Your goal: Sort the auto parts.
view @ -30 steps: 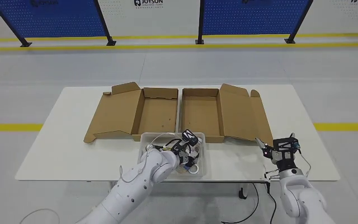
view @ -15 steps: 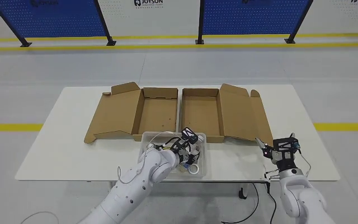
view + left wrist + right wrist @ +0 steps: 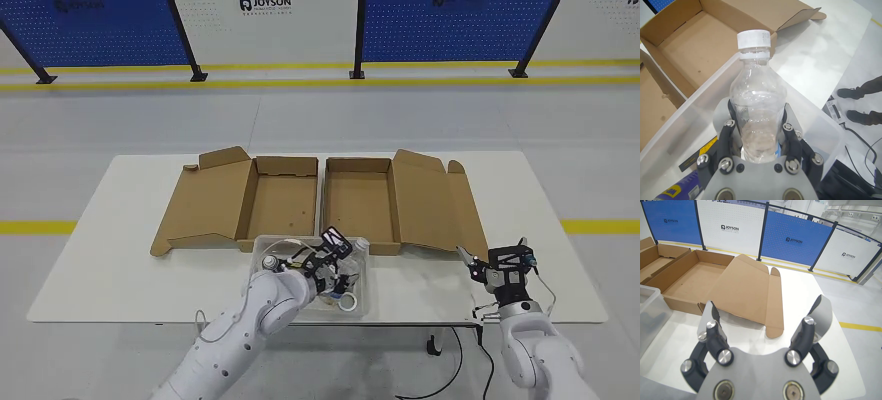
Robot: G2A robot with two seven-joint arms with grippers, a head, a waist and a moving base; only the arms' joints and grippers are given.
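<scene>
Left claw (image 3: pixel 758 113) clamped on clear bottle (image 3: pixel 757 81), over see-through bin (image 3: pixel 702 94) at front edge of desk (image 3: pixel 819 47). Right claw (image 3: pixel 765 308) wide apart, holding nothing, near front right corner. Bottle smooth, round: may slip out, or cap end may bump box (image 3: pixel 687 47) wall.

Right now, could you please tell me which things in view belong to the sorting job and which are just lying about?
Job: clear bottle, in the left gripper; clear bin; blue cylinder inside it; left cardboard box; right cardboard box.
Lying about: cables beyond the table; barrier panels behind.
</scene>
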